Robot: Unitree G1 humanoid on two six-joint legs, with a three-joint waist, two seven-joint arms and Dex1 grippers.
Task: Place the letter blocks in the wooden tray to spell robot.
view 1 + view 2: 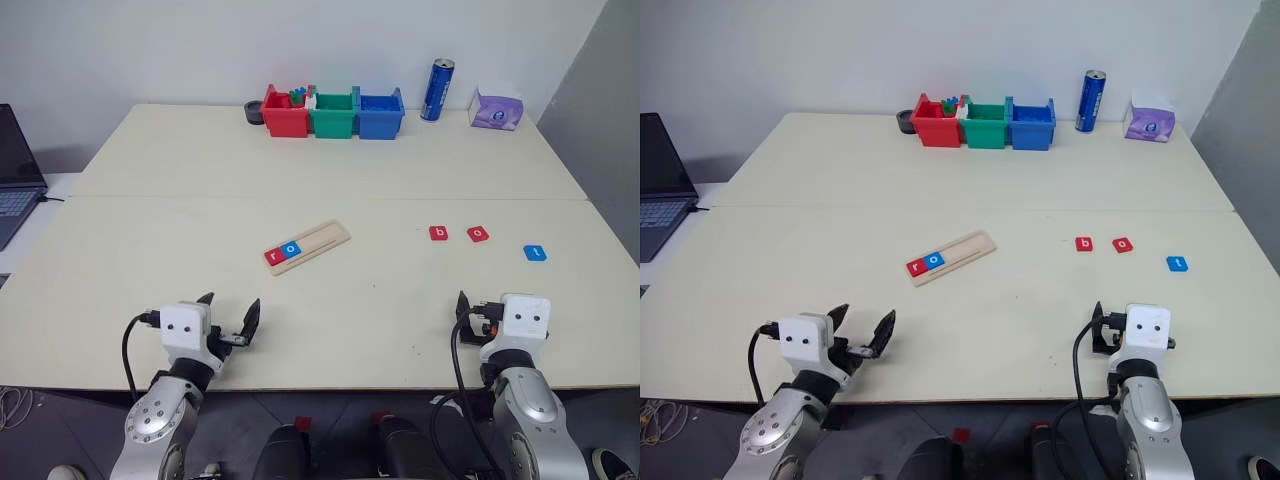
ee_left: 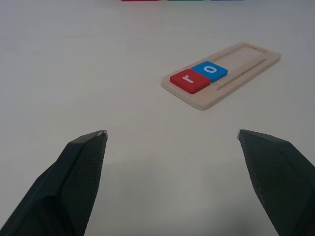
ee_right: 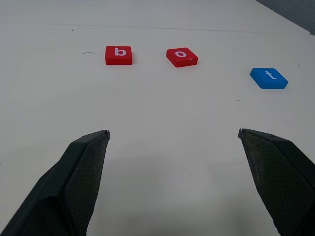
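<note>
Laptop: I see a laptop (image 1: 15,170) at the far left, off the desk's edge, well left of the wooden tray.
Left gripper: my left gripper (image 1: 232,322) hangs at the near edge of the desk (image 1: 300,160), nearer to me than the wooden tray and a little left of it. Its jaws stand wide apart with nothing between them.
Wooden tray: the wooden tray (image 1: 318,243) lies slanted in the middle of the desk, its left end nearer me.
Red r block: the red r block (image 2: 189,80) sits in the tray's groove at its left end.
Blue o block: the blue o block (image 2: 210,71) sits in the groove touching the r block on its right. The rest of the groove is bare wood.
Bins: a red bin (image 1: 284,112), a green bin (image 1: 333,114) and a blue bin (image 1: 380,114) stand side by side at the back of the desk, far behind the tray.
Can: a blue can (image 1: 437,90) stands upright just right of the bins.
Red b block: the red b block (image 3: 118,54) lies flat on the desk, well right of the tray.
Red o block: the red o block (image 3: 181,56) lies near the b block, further right of the tray.
Blue t block: the blue t block (image 3: 268,77) lies furthest right of the tray, slightly nearer me.
Right gripper: my right gripper (image 3: 173,142) hangs at the near edge, far right of the tray, facing the three loose blocks. Its jaws are spread wide and hold nothing.
Tissue pack: a purple tissue pack (image 1: 496,108) sits at the back right corner.
</note>
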